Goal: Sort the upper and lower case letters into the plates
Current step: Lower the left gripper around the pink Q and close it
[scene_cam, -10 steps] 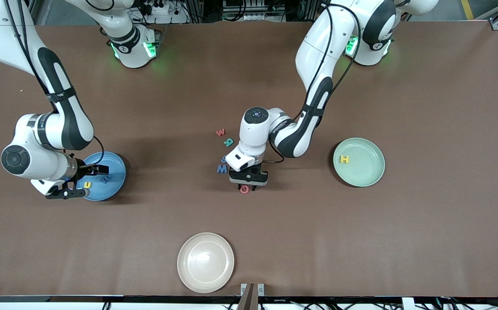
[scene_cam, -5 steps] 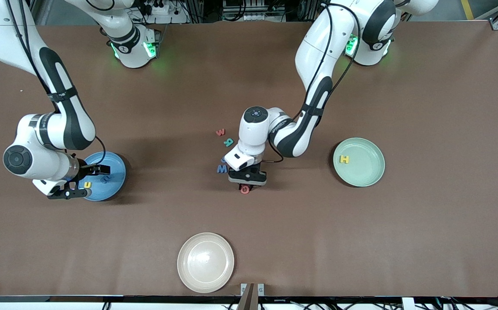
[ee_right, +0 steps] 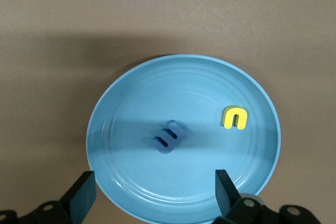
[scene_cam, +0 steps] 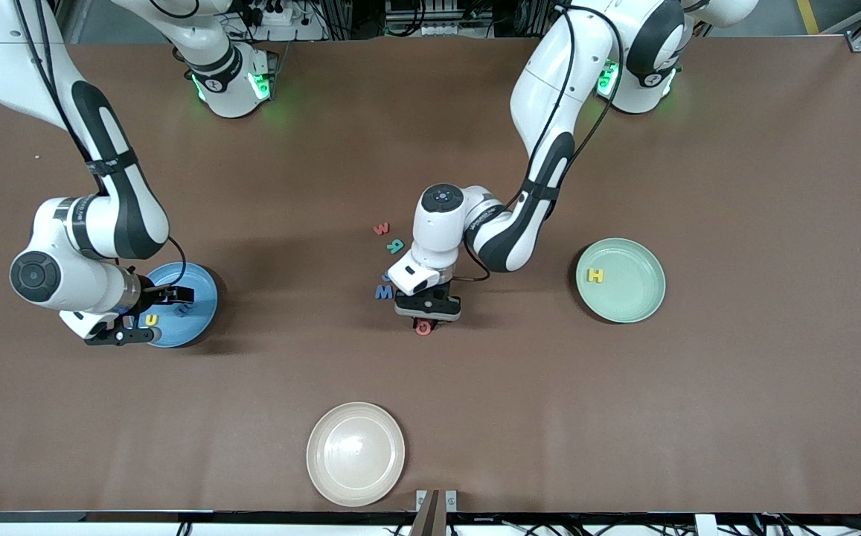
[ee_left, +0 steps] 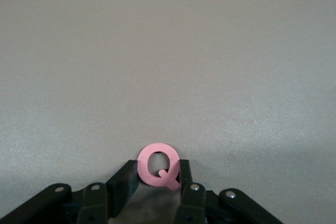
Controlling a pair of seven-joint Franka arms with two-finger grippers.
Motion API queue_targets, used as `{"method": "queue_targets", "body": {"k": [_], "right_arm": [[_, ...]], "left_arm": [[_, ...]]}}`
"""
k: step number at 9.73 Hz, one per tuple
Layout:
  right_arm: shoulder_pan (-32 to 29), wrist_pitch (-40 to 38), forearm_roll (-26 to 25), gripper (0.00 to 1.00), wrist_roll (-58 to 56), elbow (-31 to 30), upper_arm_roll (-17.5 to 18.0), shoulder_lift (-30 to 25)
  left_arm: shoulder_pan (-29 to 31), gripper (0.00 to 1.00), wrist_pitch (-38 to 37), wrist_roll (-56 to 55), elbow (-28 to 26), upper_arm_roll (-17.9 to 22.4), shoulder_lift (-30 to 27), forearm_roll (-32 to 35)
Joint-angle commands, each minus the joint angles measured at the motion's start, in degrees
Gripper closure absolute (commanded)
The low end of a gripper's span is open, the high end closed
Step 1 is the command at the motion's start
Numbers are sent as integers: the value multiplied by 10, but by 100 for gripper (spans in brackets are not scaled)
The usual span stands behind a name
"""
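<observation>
Pinching the pink letter Q [ee_left: 157,165], the left gripper [ee_left: 157,171] is down at the table in the middle of the front view. Its two fingers [ee_left: 185,170] press on the sides of the Q, one on each side. The Q looks like it lies flat on the brown table [scene_cam: 698,409]. I cannot tell if it has come up off the table at all.

The Q looks small, thin and very light, like foam. It will not break. It may be a bit squishy, so a soft squeeze is enough. It is round, so it could slip or spin if the fingers sit off to one edge. Holding it across the middle of the ring, as now, looks best.

The Q is a big letter. The mint green plate [scene_cam: 642,309] toward the left arm's end of the table has a yellow H [scene_cam: 594,275] in it, so I think the Q goes there.

The right gripper [ee_right: 153,190] hangs over the blue plate [ee_right: 131,103] with its fingers wide apart and nothing in them. In that plate are a yellow u [ee_right: 234,118] and a small blue letter [ee_right: 169,136] that I cannot read.

More letters [scene_cam: 384,292] wait just beside the left gripper. A cream plate [scene_cam: 356,454] sits low in the front view with no letters in it.
</observation>
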Motion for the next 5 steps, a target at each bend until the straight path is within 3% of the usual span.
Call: {"method": "queue_targets", "body": {"k": [1,5], "right_arm": [[2,-4,-6,0,14,-3,1,-11],[3,-5,-6,0,14,-3,1,-11]], "left_arm": [[0,73,1,-15,4,5,3,8],[5,73,-1,-11,4,5,-7,9]]}}
